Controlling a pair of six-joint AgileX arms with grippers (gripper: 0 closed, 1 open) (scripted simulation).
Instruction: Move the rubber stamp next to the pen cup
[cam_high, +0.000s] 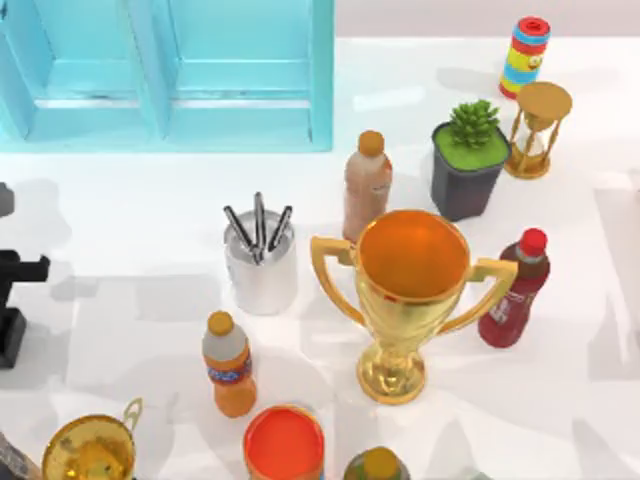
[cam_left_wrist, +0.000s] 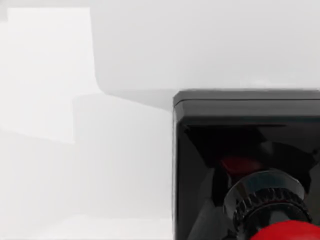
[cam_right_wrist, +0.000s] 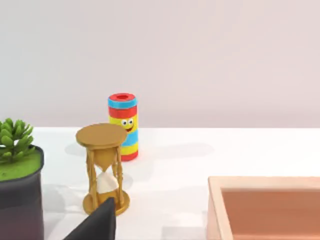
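The left arm's wrist camera looks down at very close range on the rubber stamp (cam_left_wrist: 247, 165): its black square base, ribbed neck and the edge of the red knob lie directly beneath the left gripper, resting on the white counter (cam_left_wrist: 75, 150). The fingers themselves are out of frame, so whether they are spread or closed on the stamp cannot be told. In the top view a dark part of the left arm (cam_high: 12, 300) sits at the far left edge. Out from there, well apart toward the middle of the counter, stands the pen cup (cam_high: 261, 268) with its three pens, a small orange bottle (cam_high: 229, 364) just in front of it and a large gold trophy (cam_high: 410, 300) beyond.

The step in hand looks like the approach or grasp of the stamp. The next move would call for a firm hold around the neck, then a carry toward the cup, clearing the bottle.

The right arm is parked off to the right, its camera facing an hourglass (cam_right_wrist: 103, 167).
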